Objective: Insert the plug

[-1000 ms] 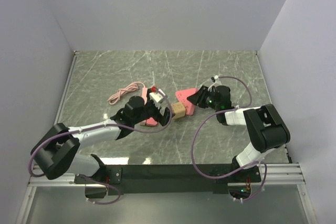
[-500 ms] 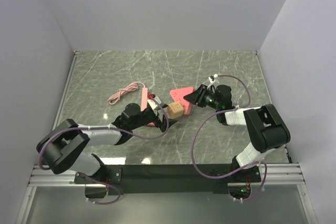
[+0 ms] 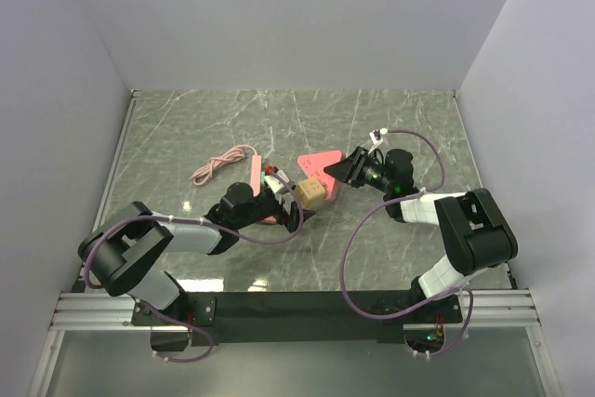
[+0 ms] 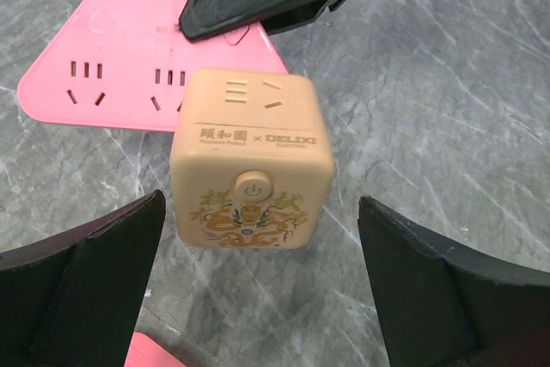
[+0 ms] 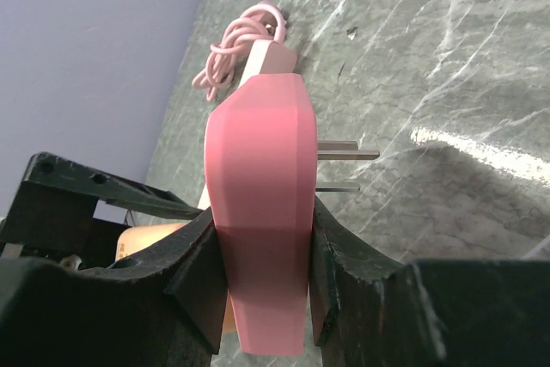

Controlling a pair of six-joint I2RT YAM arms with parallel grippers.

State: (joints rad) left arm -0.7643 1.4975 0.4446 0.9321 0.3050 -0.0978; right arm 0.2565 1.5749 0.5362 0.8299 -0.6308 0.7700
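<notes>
A pink triangular plug adapter (image 3: 319, 168) with metal prongs (image 5: 347, 154) is clamped edge-on in my right gripper (image 3: 344, 170), tilted up off the marble table. In the right wrist view the adapter (image 5: 262, 212) fills the gap between both fingers. A tan cube socket (image 3: 314, 194) with a dragon print stands just in front of it; in the left wrist view the cube (image 4: 251, 169) sits ahead of my left gripper (image 4: 258, 298), which is open and empty, its fingers wide on either side. The adapter's socket face (image 4: 146, 66) lies behind the cube.
A pink power strip (image 3: 256, 176) lies left of the cube under my left wrist, with its coiled pink cable (image 3: 218, 163) further left. The cable also shows in the right wrist view (image 5: 245, 45). Grey walls enclose the table.
My left arm has drawn back and lowered, with its open gripper now facing the cube. My right gripper has tipped the pink adapter further up and shifted it slightly left.
</notes>
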